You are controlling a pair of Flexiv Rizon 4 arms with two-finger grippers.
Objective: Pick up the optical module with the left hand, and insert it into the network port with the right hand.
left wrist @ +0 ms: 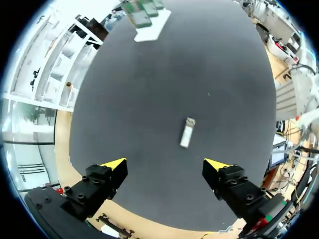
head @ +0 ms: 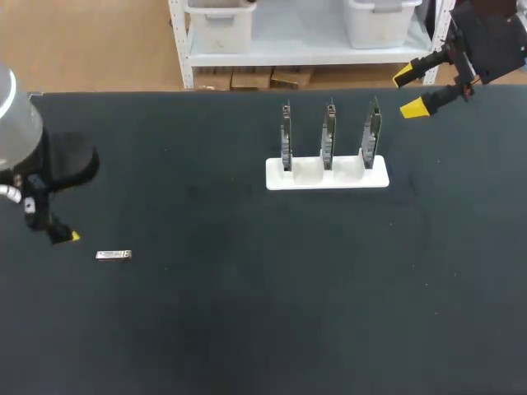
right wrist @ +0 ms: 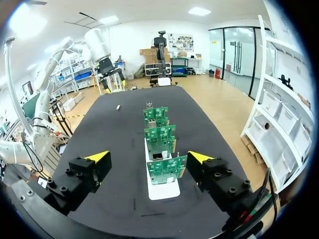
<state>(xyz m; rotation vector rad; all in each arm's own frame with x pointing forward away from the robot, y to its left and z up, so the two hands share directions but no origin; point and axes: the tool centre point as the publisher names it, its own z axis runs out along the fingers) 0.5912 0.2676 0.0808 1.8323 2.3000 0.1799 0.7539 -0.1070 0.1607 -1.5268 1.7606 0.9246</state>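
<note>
Optical module lies ahead of parted left fingers; untouched.

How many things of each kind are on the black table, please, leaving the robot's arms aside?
Small silver metal optical module: 1
Green upright circuit boards: 3
White flat plastic holder base: 1
Total: 5
</note>
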